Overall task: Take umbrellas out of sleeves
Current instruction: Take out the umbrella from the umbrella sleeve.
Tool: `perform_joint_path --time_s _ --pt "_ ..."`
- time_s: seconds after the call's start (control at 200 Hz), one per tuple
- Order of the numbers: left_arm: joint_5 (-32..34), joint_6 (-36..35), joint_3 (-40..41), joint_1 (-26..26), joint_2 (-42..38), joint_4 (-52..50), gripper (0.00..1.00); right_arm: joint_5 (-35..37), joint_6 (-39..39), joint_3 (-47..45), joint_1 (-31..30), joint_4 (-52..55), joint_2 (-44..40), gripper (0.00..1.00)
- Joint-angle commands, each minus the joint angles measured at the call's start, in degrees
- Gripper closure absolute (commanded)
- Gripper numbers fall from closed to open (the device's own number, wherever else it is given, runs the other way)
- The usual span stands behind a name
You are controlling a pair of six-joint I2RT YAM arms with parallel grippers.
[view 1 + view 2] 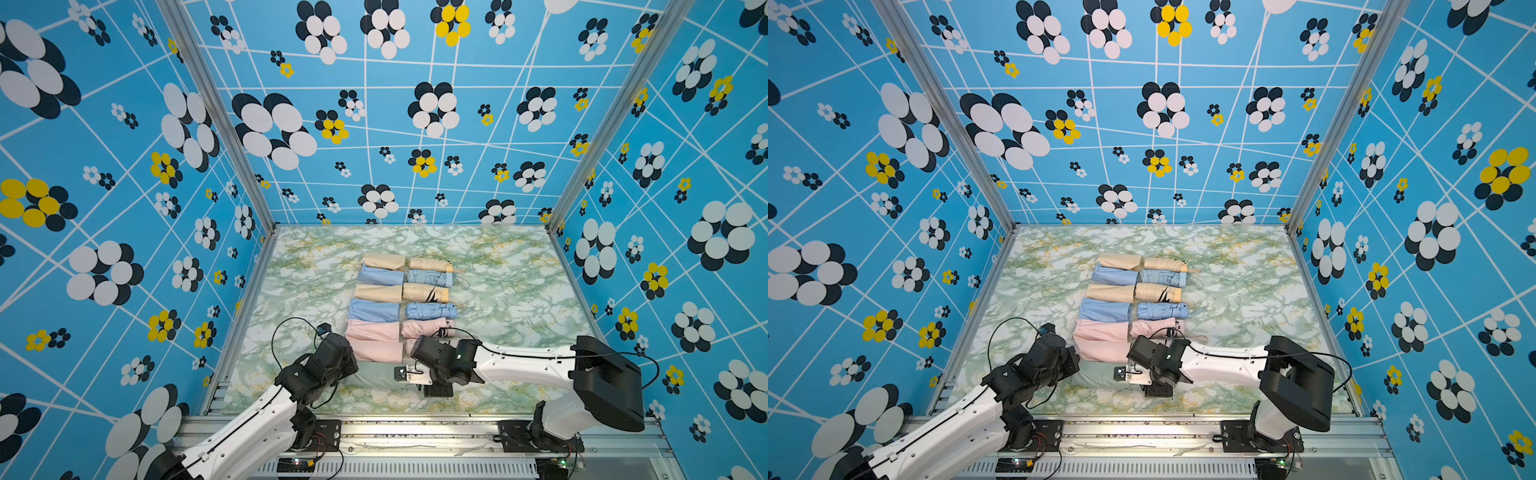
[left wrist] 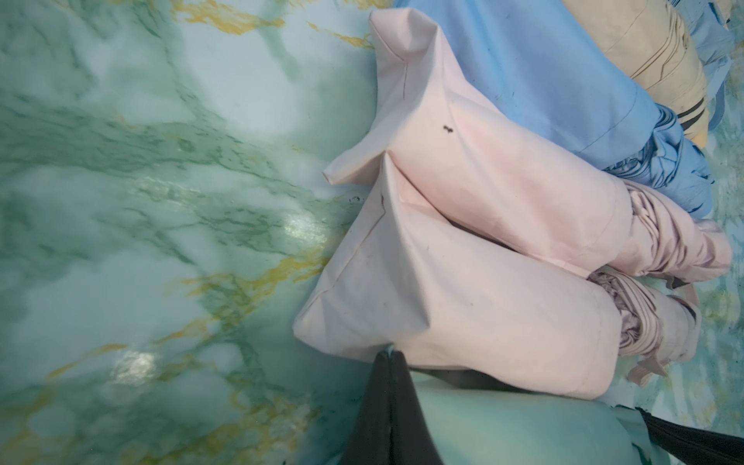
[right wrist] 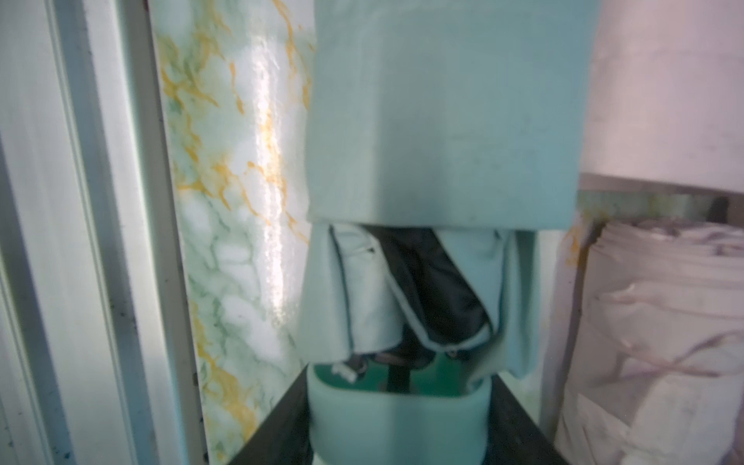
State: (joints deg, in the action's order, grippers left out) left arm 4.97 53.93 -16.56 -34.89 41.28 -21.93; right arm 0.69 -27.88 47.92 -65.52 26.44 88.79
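Mint umbrella (image 3: 402, 290) pokes out of the mint sleeve (image 3: 443, 120), at the near end of the row on your surface (image 1: 498, 270).
Your right jaws clamp its handle, and your left jaws are together, pinching the sleeve's closed end. In both top views your arms hide the umbrella and much of the sleeve.

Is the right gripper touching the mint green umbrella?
Touching. Right wrist view: the right gripper clamps the mint green umbrella by its handle, no gap.
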Motion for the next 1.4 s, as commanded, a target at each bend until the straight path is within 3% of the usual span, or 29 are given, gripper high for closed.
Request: perform_joint_path --time_s 0.0,1.394 --pt "2.05 -1.37 -0.32 0.88 -0.54 -1.27 1.0 1.15 -0.86 0.0 -0.27 3.49 0.24 0.63" --pt "0.39 -4.8 -1.24 4.42 1.53 0.06 1.0 5.63 -4.2 -2.81 4.2 10.87 -5.82 0.66"
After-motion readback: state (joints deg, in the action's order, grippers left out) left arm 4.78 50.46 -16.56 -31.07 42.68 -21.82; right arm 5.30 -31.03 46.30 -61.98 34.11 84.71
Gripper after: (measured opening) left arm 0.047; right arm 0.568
